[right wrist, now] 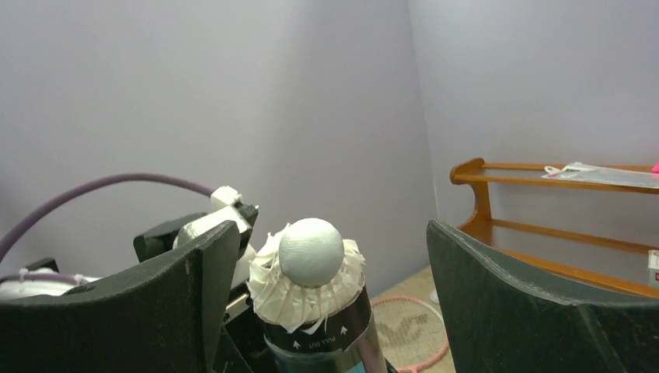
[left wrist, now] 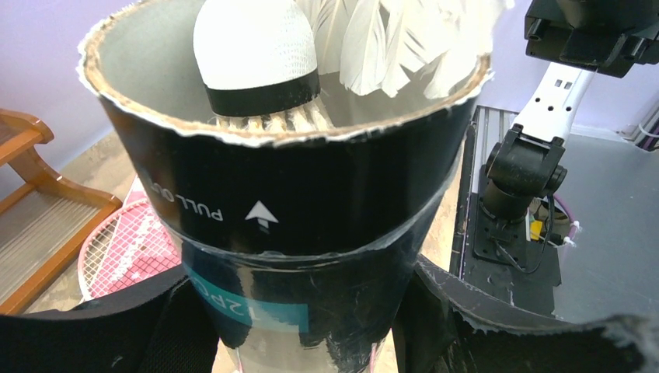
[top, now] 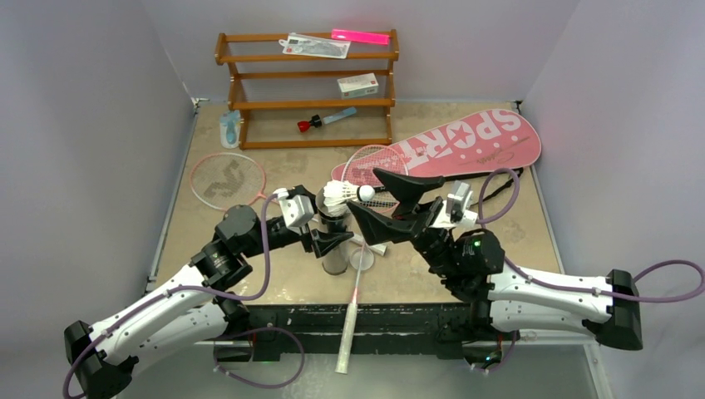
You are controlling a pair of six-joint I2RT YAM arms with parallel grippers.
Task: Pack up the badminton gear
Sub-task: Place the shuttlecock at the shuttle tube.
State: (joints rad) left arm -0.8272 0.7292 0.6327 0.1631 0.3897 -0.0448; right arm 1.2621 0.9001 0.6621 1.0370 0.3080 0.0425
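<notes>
The long black tube [top: 335, 245] stands upright at the table's middle. My left gripper [top: 331, 241] is shut on its upper part; in the left wrist view [left wrist: 303, 326] both fingers press the tube [left wrist: 295, 194]. A white shuttlecock [top: 342, 196] sits in the tube's mouth, cork end out, feathers crumpled [right wrist: 309, 268]. My right gripper [top: 366, 193] is open, its fingers either side of the cork and apart from it [right wrist: 330, 260]. One pink racket [top: 226, 178] lies at the left. The other racket's head [top: 366, 166] lies by the pink SPORT bag [top: 453, 143]; its white handle [top: 347, 337] overhangs the front edge.
A wooden shelf [top: 308, 100] stands at the back with a white box [top: 357, 84], a red-capped blue tool [top: 326, 120], a packet [top: 314, 46] and a pink strip [top: 360, 36]. A small round lid [top: 362, 259] lies beside the tube. A blue-white item [top: 229, 129] lies back left.
</notes>
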